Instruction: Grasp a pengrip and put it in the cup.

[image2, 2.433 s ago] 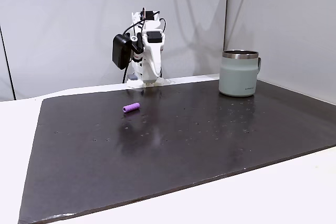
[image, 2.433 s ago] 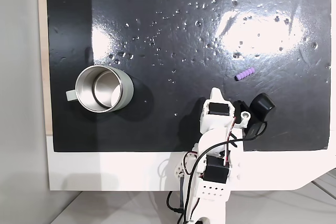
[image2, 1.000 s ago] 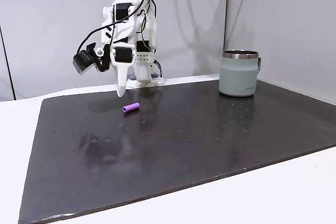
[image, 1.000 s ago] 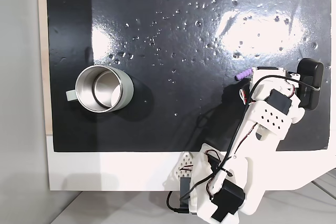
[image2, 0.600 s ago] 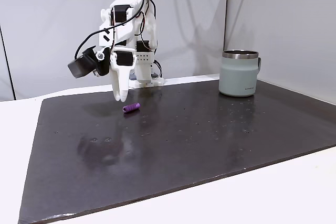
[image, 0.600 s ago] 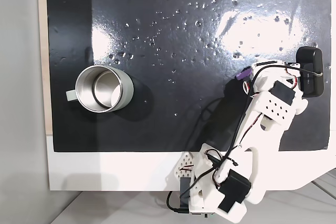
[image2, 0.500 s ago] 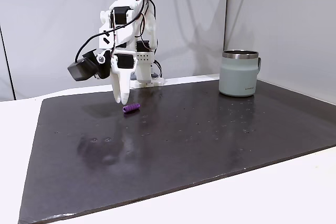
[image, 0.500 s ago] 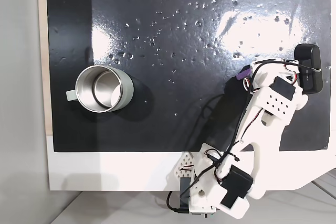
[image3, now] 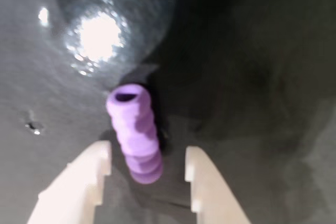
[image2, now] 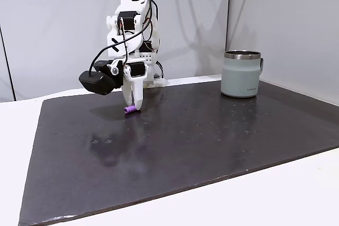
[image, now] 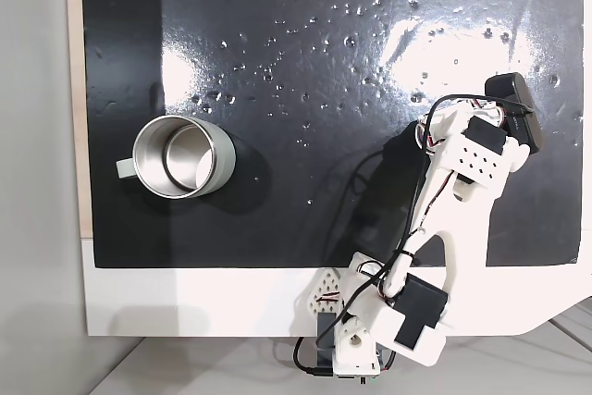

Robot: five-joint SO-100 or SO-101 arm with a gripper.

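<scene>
The pengrip, a small light-purple ribbed tube, lies on the black mat. In the wrist view its lower end sits between my two white fingers, with a gap on both sides. My gripper is open and straddles it. From the side, the gripper points down with its tips at the mat, right over the pengrip. The cup stands upright far to the right in that fixed view. From above, the cup is at the left with its handle pointing left, and the arm's head covers the pengrip.
A glossy black mat covers most of the white table. The arm's base stands at the mat's near edge in a fixed view from above. A grey wall rises behind the arm.
The arm unfolded from its rest pose, swung over to the pengrip and came down. The open fingers have dropped from above the mat to either side of the pengrip.
</scene>
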